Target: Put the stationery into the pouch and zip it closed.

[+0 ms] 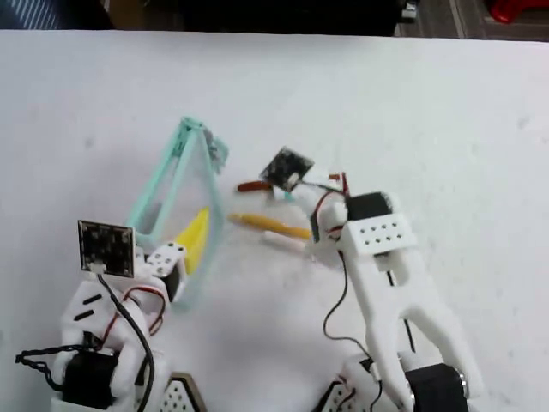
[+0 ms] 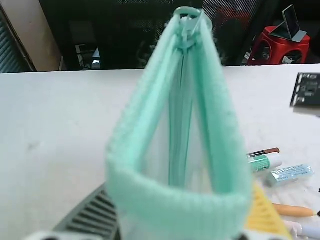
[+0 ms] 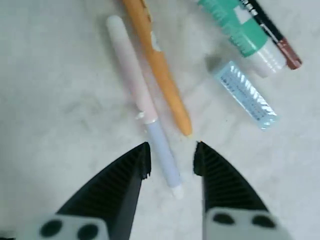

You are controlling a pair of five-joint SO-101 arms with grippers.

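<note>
The pouch [image 2: 176,199] is pinched agape by the left gripper [image 1: 193,240] while the pale pen [image 3: 134,82] mid-worktop is straddled by the right gripper's [image 3: 171,151] spread jaws, so closing seems needed next.

Mint mesh pouch [image 2: 175,202] unzipped, mouth open, left of table centre; orange pen [image 3: 155,60], pastel pen [image 3: 132,75], glue stick [image 3: 235,25] loose mid-table.

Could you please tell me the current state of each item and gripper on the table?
pouch: unzipped, mouth spread.
left gripper: jaws closed on pouch.
zipper slider: at end away from left gripper.
right gripper: jaws open over pale pen.
pale pen: on table, ungripped.
orange pen: on table, loose.
green stick: on table, loose.
dark pen: on table, loose.
blue case: on table, loose.
</note>
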